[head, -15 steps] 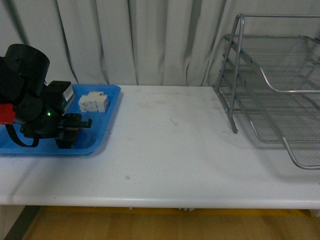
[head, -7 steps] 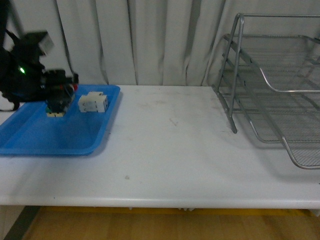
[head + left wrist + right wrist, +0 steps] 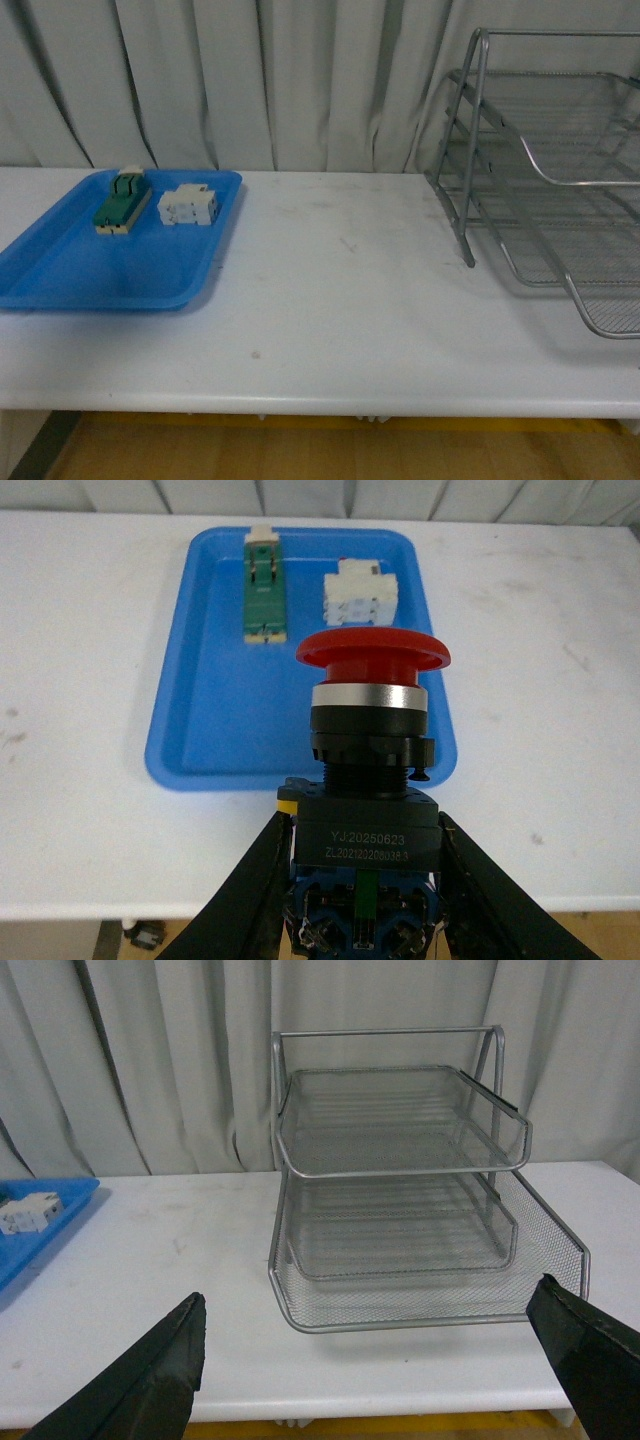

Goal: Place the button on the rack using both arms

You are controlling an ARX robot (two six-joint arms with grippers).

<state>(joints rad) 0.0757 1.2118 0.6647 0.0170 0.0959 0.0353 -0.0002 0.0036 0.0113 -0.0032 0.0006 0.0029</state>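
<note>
Left gripper: you are looking at the left gripper clamping the small push-button switch by its black blocky body. One dark finger is pressing against each side.
Switch position: the push-button switch is sitting between the fingers with its cap pointing away from the wrist. It is hanging above the white table, in line with the flat blue plastic tray and touching neither.
Switch appearance: the round red mushroom cap is topping a silver ring and a black collar. The body is carrying a printed white code, and blue parts are showing behind it.
Right gripper: the right gripper is standing wide open, gripping nothing and facing the large silver three-tier wire-mesh rack.
Rack position: the rack is standing at the right end of the table, well apart from the tray at the left end.
Tray contents: a green-and-cream block and a white block are lying side by side at the tray's far end, not touching.
Front view: both arms and the switch are lying outside this view.
</note>
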